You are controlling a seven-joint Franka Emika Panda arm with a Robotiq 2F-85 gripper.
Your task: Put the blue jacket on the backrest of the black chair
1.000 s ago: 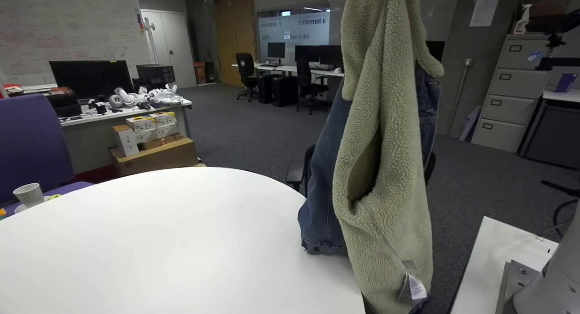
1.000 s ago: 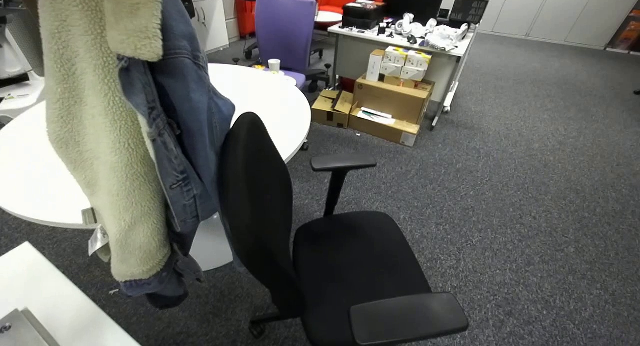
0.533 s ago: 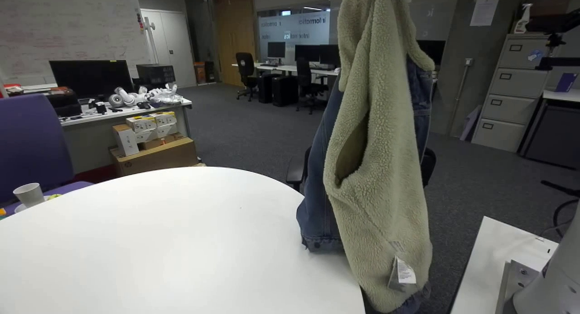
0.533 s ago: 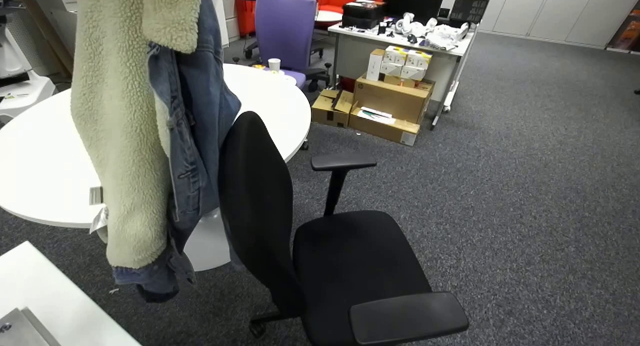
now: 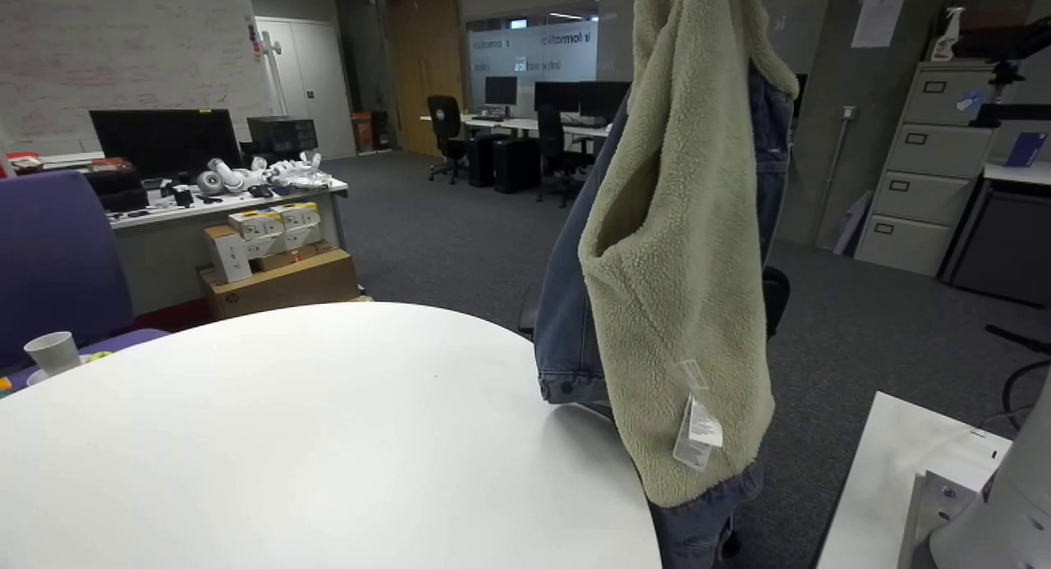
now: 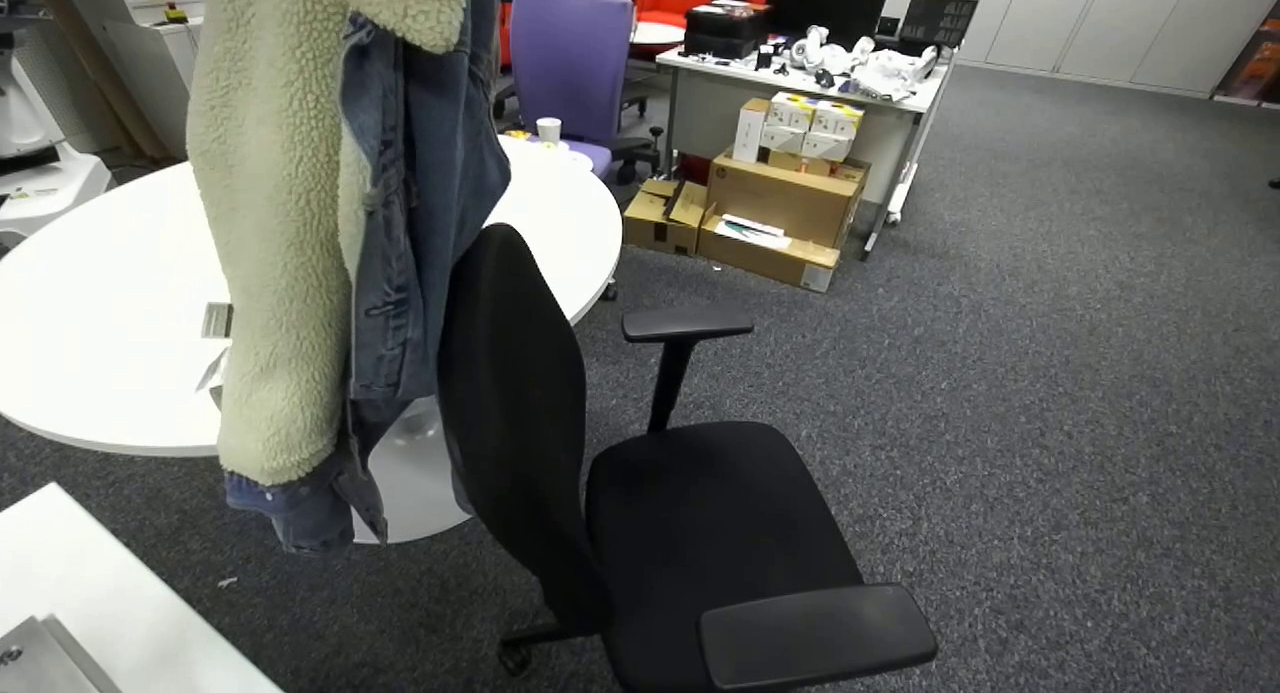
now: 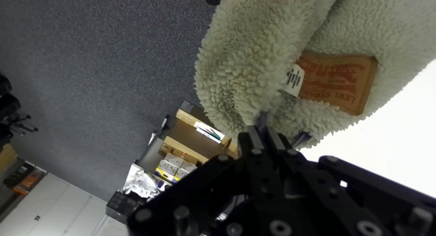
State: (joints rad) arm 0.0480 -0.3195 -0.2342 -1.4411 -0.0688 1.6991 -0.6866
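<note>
The blue denim jacket (image 5: 690, 290) with cream fleece lining hangs down, lining outward, in both exterior views (image 6: 280, 223); its top is cut off. The black chair's backrest (image 6: 510, 403) stands close beside the jacket's denim side; I cannot tell if they touch. In another exterior view, the jacket hides most of the chair, leaving a backrest edge (image 5: 775, 302) showing. In the wrist view my gripper (image 7: 261, 132) is shut on a dark strip at the jacket's collar, near the brown label on the fleece (image 7: 238, 69). The gripper is out of both exterior views.
A round white table (image 5: 287, 438) stands beside the jacket and chair. The chair has armrests (image 6: 690, 323) on both sides. A white stand (image 5: 920, 438) carries the robot's base (image 5: 1002, 487). A purple chair (image 6: 570, 63) and cardboard boxes (image 6: 790, 198) stand farther off.
The jacket has risen, its lower edge higher than before. It has moved toward the black chair's backrest and swung slightly. The chair has not moved.
</note>
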